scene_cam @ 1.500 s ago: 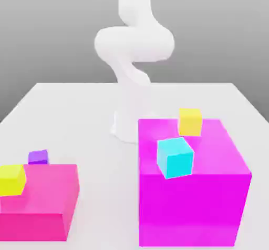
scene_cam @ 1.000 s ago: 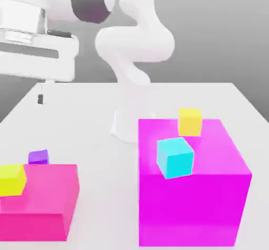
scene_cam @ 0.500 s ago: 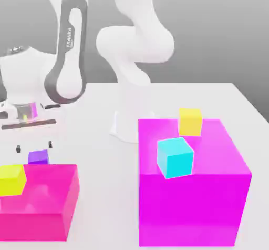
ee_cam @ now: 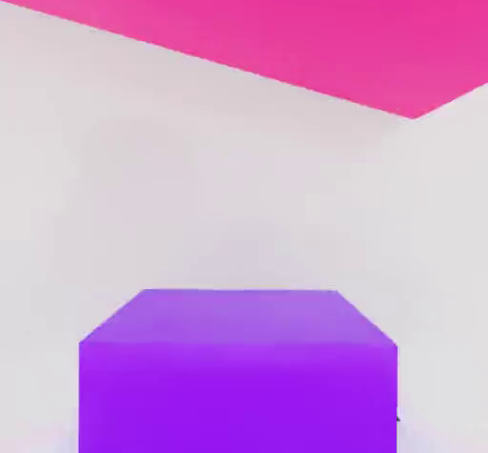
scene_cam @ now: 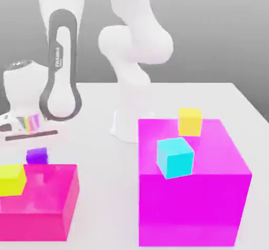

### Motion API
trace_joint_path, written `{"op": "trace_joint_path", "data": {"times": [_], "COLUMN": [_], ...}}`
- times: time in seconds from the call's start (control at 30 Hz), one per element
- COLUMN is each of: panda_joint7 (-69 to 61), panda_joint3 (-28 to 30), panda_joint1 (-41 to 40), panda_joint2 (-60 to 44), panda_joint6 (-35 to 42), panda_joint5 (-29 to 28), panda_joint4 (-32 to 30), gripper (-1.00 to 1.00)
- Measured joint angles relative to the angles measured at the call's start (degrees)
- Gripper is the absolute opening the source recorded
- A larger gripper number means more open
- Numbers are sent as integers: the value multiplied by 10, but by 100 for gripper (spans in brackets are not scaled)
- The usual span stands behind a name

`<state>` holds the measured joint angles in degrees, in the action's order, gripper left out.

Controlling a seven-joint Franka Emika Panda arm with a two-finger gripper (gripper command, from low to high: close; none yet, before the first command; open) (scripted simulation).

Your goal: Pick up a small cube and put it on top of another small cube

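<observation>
While the pincer (scene_cam: 37,148) at the exterior view's left sits clenched on the small purple cube (scene_cam: 37,155), the cube rests on the worktop (scene_cam: 100,138) behind the low magenta block (scene_cam: 39,201); lifting and stacking remain.

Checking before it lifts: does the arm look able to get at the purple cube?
Probably yes. The pincer is down right at the purple cube, beside the low magenta block, with nothing between them.

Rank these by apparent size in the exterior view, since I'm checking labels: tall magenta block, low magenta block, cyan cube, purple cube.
1. Tall magenta block
2. Low magenta block
3. Cyan cube
4. Purple cube, smallest; it sits farther back, so its true size is less sure.
</observation>
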<state>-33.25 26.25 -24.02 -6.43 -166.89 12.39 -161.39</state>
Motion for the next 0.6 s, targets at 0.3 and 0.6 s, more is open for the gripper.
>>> {"op": "trace_joint_path", "data": {"times": [0.3,0.6], "panda_joint7": [233,436], "panda_joint3": [-40,-152], "panda_joint1": [48,165], "panda_joint2": [88,144], "panda_joint6": [161,347], "panda_joint5": [-182,-174], "panda_joint4": [92,227], "gripper": [-100,-100]}}
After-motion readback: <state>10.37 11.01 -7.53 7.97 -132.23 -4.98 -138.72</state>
